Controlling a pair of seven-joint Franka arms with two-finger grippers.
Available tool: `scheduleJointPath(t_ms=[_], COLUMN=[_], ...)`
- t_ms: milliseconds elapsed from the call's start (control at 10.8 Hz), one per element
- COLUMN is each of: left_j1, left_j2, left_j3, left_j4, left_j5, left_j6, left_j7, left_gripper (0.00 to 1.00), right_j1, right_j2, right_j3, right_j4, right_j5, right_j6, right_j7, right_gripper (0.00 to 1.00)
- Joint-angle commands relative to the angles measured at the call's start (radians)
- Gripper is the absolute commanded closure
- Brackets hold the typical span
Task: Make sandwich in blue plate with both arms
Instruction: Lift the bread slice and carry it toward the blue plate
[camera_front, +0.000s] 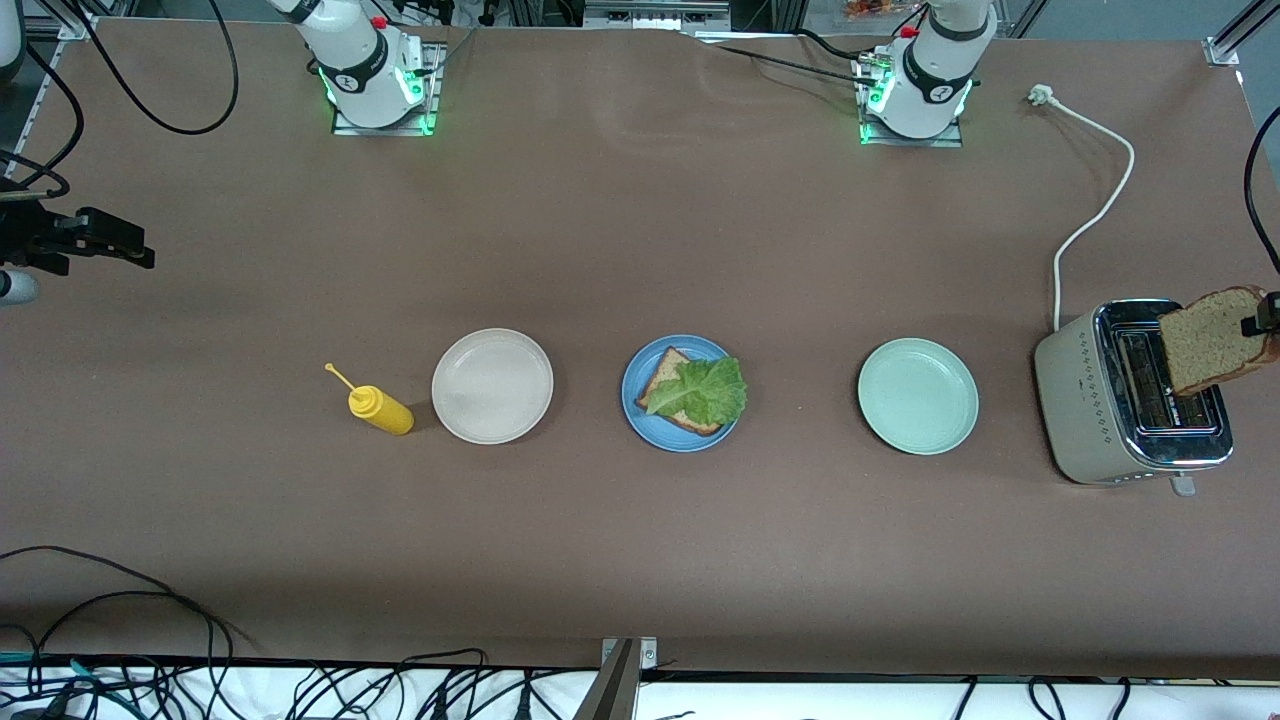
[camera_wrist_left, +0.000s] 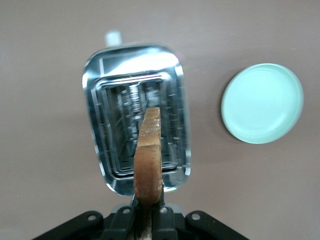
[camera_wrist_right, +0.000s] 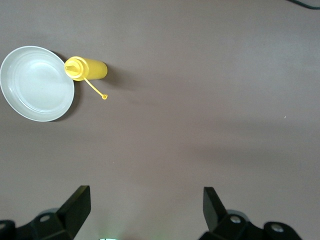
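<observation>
left wrist view shows the left gripper (camera_wrist_left: 145, 210) clamped on a bread slice (camera_wrist_left: 148, 157) over the toaster (camera_wrist_left: 177, 90) — lift clear of the slot, carry it level. the blue plate (camera_front: 637, 400) with bread and lettuce (camera_front: 702, 392) lies well away toward the table's middle. the right gripper (camera_wrist_right: 146, 202) waits, fingers spread, holding nothing.
</observation>
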Motion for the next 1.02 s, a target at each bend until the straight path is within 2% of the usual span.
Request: scheduleJointPath(t_ms=[0,185,371,464,649,927], left_j1=[-0.013,-0.013,-0.013,-0.014,-0.055,-0.179], left_j2=[-0.032,-0.036,-0.032,-0.024,0.011,0.109], left_j3=[-0.091,-0.207,-0.307,-0.349,-0.368,-0.368], left_j4=[0.072,0.072,0.067,0.061,0.058,0.06], left_j5=[0.007,-0.003,-0.011,-0.067,-0.179,-0.299], left_j6=[-0.116,-0.177,-0.185,-0.186,-0.186,-0.167], left_j7=[0.027,0.01,-0.044,-0.06,-0.123,-0.133], left_gripper=[1.0,1.0,1.0,1.0,1.0,1.0], right_j1=[0.004,0.007,0.004,0.004,0.004,0.004], right_j2=[0.0,0.0,0.002,0.002,0.004,0.005], right_j3=[0.005,0.009,0.009,0.009,0.008,0.008], right_j4=[0.031,0.036,0.036,0.036,0.036,0.036], right_j5=[-0.011,-0.011,-0.009,-0.007,-0.006,-0.006], right_j6=[0.038,0.039,0.039,0.039,0.041,0.056], right_j7=[0.016,0.016,0.017,0.016,0.016,0.016], right_gripper=[0.0,0.0,0.0,0.0,0.0,0.0])
